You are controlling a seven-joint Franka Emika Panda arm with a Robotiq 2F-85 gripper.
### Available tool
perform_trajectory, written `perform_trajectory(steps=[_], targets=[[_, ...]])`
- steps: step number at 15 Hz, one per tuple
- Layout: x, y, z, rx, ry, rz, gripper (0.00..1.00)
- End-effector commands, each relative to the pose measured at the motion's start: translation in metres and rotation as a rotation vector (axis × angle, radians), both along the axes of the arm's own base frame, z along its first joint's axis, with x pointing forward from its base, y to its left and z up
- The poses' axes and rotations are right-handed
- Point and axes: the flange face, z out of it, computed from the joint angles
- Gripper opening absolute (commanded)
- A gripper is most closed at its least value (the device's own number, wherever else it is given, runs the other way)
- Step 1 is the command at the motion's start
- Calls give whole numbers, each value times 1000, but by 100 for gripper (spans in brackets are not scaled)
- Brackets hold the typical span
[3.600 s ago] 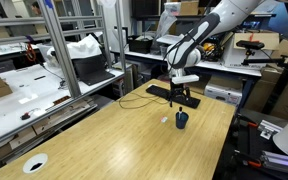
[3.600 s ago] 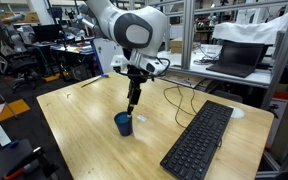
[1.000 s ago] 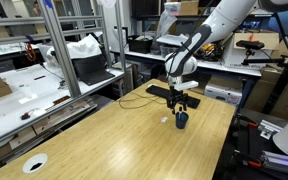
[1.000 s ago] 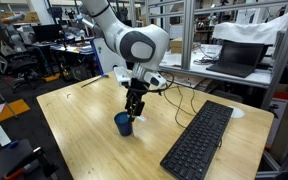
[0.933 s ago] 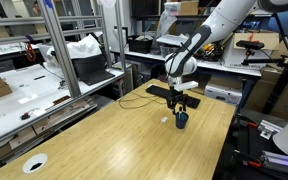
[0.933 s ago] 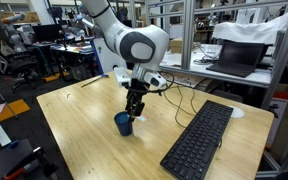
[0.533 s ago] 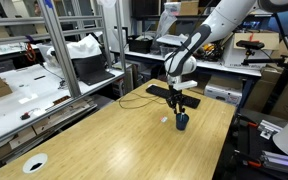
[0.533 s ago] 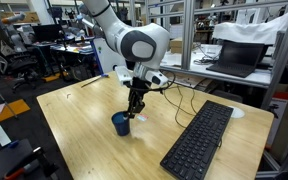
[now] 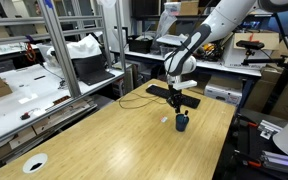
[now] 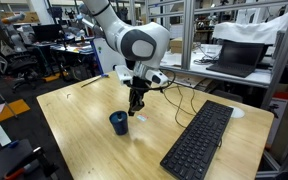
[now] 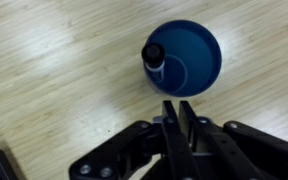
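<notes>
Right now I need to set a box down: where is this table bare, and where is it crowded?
Bare: the broad wood of the table between the blue cup and the white disc at its corner, and a narrower strip between cup and keyboard. Crowded: around the cup, where the shut gripper hangs close beside it, and along the cable.

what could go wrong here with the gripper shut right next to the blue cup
1. The gripper is shut with nothing visible between its fingers, while the marker stands in the blue cup just ahead, so a lift now would probably come up empty.
2. The cup stands close to the fingertips; a sideways move could tip it and spill the marker.
</notes>
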Motion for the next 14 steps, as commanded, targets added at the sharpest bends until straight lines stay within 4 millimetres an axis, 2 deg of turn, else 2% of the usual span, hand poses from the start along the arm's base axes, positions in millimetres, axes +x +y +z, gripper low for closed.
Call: perform_trajectory(steps=[1,6,9,14], targets=[[-2,6,20,7,-10,9,45],[-2,14,52,1,-34,8,79],[-11,21,67,4,-11,-25,98],[-35,29,77,2,42,-51,100]])
